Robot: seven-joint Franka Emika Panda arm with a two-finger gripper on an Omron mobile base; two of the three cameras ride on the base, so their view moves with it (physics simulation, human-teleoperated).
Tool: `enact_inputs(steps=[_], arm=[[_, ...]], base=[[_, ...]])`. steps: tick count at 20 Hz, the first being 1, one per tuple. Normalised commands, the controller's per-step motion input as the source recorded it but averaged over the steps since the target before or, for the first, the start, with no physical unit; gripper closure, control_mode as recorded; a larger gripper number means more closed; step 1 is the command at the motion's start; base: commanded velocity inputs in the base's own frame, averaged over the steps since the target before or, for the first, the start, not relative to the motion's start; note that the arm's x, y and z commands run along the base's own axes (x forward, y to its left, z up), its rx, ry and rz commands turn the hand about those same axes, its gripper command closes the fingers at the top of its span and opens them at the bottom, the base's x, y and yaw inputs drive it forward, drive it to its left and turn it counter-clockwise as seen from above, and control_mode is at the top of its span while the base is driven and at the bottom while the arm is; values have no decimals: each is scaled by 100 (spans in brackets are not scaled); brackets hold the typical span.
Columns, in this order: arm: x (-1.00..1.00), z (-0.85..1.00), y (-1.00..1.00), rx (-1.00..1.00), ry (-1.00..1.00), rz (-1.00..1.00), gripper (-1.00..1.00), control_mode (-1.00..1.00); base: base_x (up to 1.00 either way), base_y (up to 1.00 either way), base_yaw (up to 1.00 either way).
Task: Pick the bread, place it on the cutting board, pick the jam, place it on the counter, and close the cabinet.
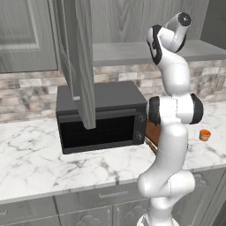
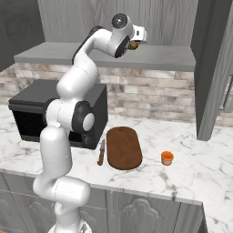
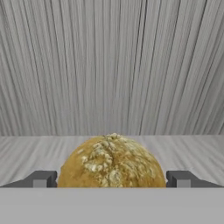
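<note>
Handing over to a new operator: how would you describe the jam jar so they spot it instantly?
On the white marble counter, look just right of the dark reddish-brown oval cutting board. The small orange cylindrical jam jar stands there alone, apart from the board, the only bright orange thing.

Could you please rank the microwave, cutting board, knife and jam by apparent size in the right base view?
1. microwave
2. cutting board
3. knife
4. jam, though it is wider than the knife.
</note>
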Motion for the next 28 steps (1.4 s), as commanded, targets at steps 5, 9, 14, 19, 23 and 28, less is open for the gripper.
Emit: enact_inputs(steps=[5, 9, 14, 19, 23, 28], arm=[[0, -3, 0, 0, 2, 0, 100, -100], [0, 0, 0, 0, 0, 0, 100, -100], [-13, 0, 0, 0, -1, 0, 100, -100], [-29, 0, 0, 0, -2, 1, 100, -100], [-39, 0, 0, 0, 0, 1, 100, -100], [-52, 0, 0, 0, 0, 0, 100, -100]], base=[[0, 0, 0], [0, 0, 0], [0, 0, 0], [0, 0, 0], [0, 0, 0], [0, 0, 0]])
